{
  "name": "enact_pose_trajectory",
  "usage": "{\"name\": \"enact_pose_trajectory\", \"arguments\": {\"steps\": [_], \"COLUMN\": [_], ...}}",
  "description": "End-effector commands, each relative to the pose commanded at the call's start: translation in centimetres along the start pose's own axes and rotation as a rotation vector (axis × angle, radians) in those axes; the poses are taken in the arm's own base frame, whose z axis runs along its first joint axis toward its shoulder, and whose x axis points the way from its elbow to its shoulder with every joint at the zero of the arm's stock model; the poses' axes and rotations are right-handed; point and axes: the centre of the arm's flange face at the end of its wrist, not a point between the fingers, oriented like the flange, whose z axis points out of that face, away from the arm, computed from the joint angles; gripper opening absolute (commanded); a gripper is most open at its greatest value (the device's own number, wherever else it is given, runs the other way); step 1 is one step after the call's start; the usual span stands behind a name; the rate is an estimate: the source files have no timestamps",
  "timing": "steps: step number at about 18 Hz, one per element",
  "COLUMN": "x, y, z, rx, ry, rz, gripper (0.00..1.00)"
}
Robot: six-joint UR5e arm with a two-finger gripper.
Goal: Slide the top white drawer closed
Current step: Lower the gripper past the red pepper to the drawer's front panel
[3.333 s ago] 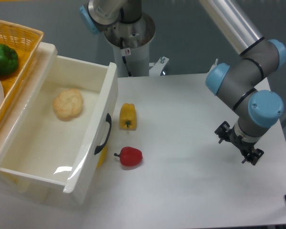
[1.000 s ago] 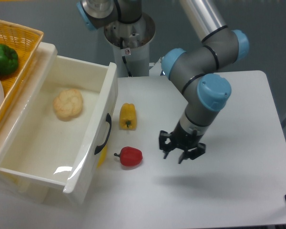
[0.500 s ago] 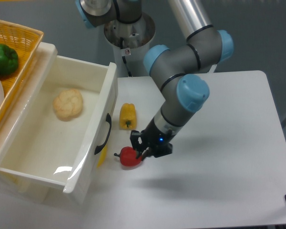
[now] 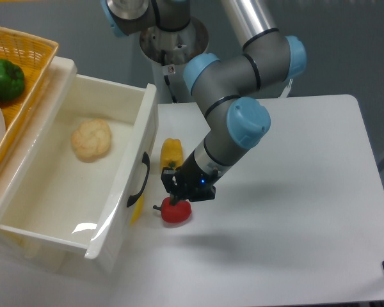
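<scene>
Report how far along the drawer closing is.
Done: nothing on the drawer itself. The top white drawer is pulled well out, with a bread roll inside. In hand: the gripper hangs well above the yellow pepper and the red pepper, just right of the black handle; I cannot tell whether it touches the front. Left: reach the front panel and push it shut.

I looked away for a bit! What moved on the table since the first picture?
Only the arm moved. The gripper swept from the table's right side across to the left and now hangs over the red pepper, near the top white drawer. It grabbed nothing. The drawer stayed open, and the yellow pepper and bread roll stayed put.
</scene>
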Motion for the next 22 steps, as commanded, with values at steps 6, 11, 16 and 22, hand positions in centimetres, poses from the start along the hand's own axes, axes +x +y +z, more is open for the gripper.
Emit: {"name": "enact_pose_trajectory", "arguments": {"steps": [6, 11, 16, 22], "x": [2.1, 3.2, 3.8, 4.6], "y": [-0.4, -0.4, 0.0, 0.2], "z": [0.1, 0.7, 0.6, 1.2], "rx": [0.007, -0.008, -0.013, -0.023], "ry": [0.026, 0.045, 0.046, 0.053], "rz": [0.021, 0.026, 0.027, 0.033], "gripper": [0.0, 0.0, 0.0, 0.0]}}
